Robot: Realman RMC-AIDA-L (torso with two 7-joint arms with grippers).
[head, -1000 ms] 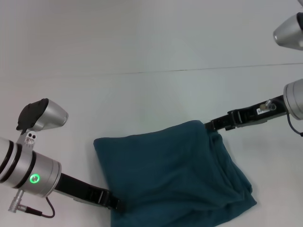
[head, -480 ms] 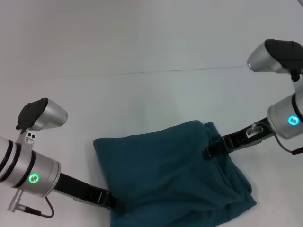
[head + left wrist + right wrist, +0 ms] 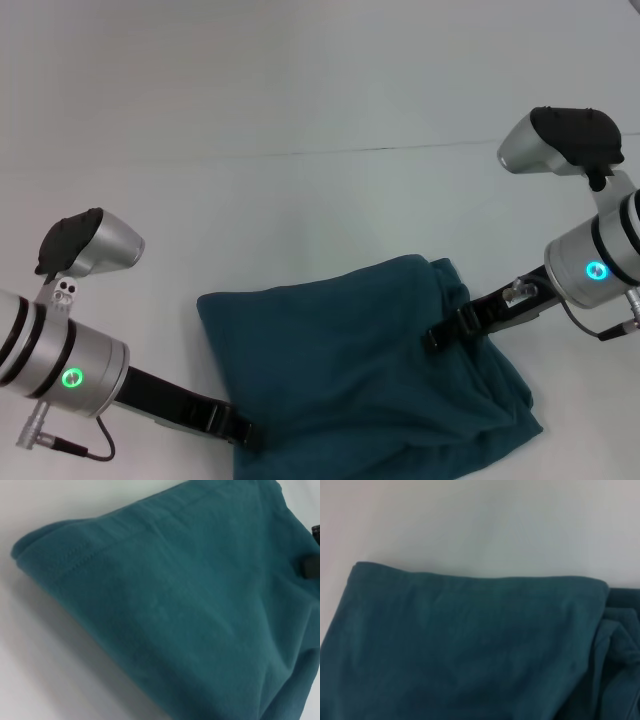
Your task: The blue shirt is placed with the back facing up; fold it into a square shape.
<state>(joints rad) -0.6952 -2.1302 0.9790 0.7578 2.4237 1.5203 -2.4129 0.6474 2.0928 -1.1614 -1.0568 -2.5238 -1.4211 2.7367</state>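
A: Two arms show in the head view, one at each side of the blue shirt [image 3: 365, 370], which lies folded into a rough rectangle in the lower middle of the frame on the white desk [image 3: 300, 100].

B: Where is the left end effector [image 3: 245, 432]?

A: At the lower left of the frame, its dark tip touching the shirt's near left corner. Whether its fingers are apart or together I cannot tell, since the fabric edge hides them.

B: And the right end effector [image 3: 436, 338]?

A: It reaches in from the right of the frame and rests on top of the shirt near its upper right corner. Its tip is too dark and small to say whether the fingers are spread or closed.

B: How does the shirt lie?

A: Plain teal side up, top layer fairly smooth, with looser bunched folds along the right edge and lower right corner. The left wrist view shows a stitched hem [image 3: 70, 562] at one folded corner; the right wrist view shows a straight folded edge against the desk
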